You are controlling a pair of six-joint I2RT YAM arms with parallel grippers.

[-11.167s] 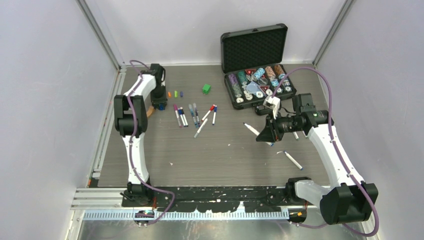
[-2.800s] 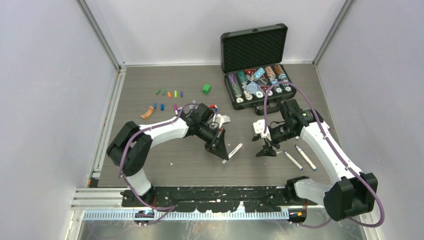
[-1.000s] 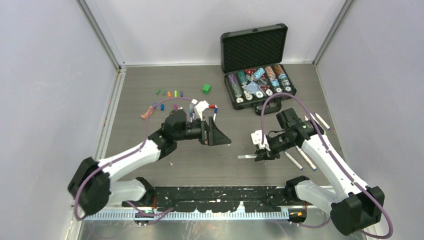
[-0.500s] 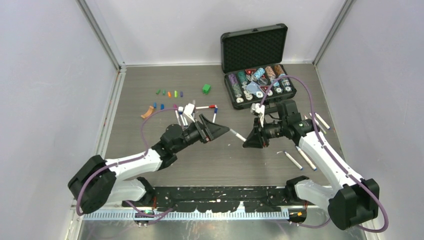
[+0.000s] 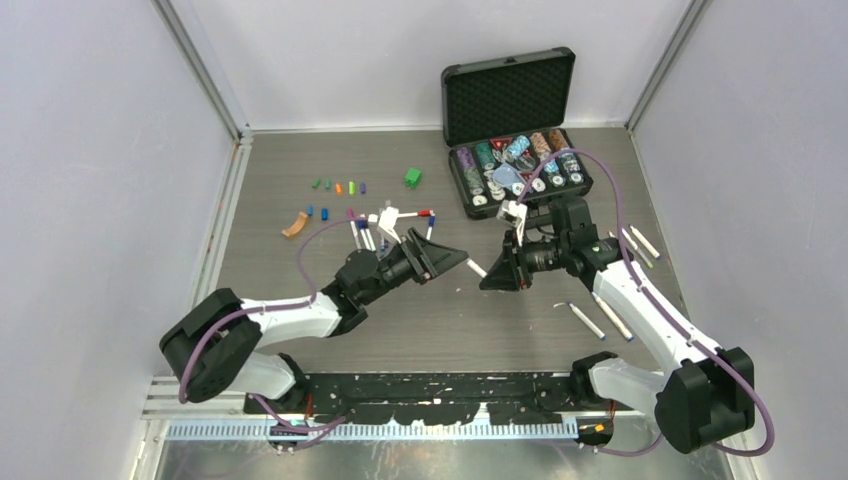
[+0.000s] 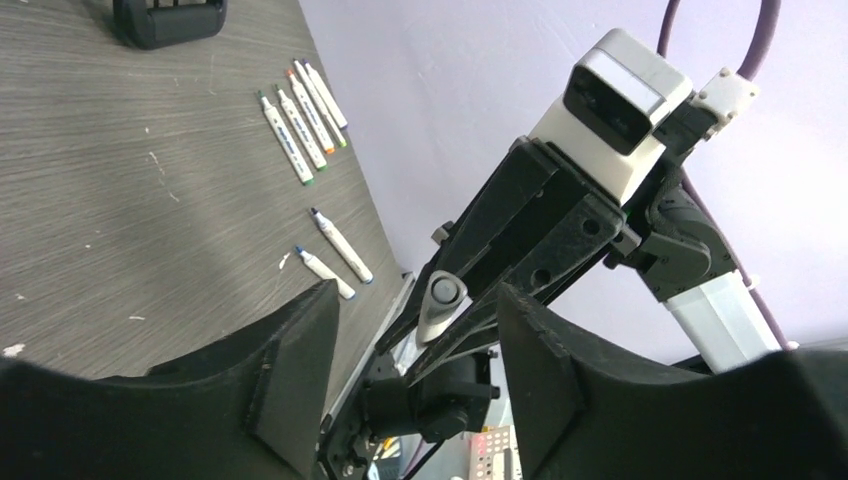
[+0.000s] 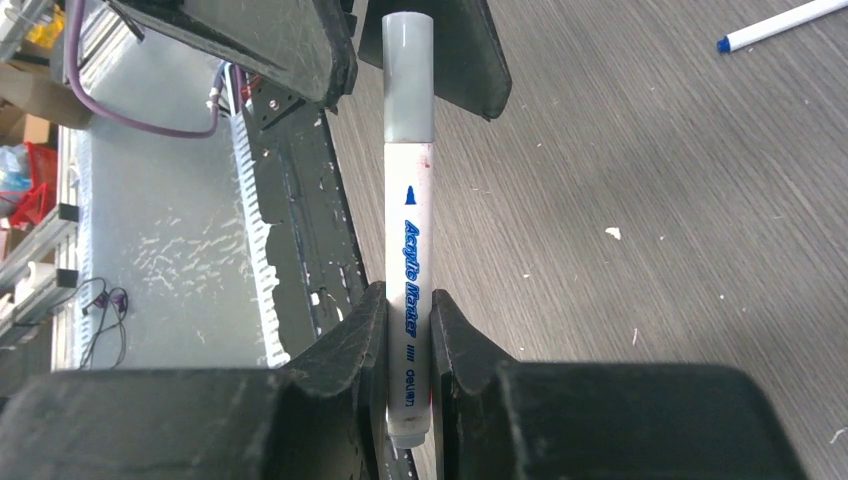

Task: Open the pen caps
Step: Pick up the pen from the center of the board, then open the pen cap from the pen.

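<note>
Acrylic marker (image 7: 408,230), grey cap (image 7: 408,80) on: barrel clenched in right end effector (image 7: 408,320), raised off surface (image 7: 650,200). Cap end offered between spread, unclosed left end effector (image 6: 415,330), apparently for pulling.

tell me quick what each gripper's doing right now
left gripper: open, fingers either side of the grey cap, not clamped on it.
right gripper: shut on the marker pen.
</note>
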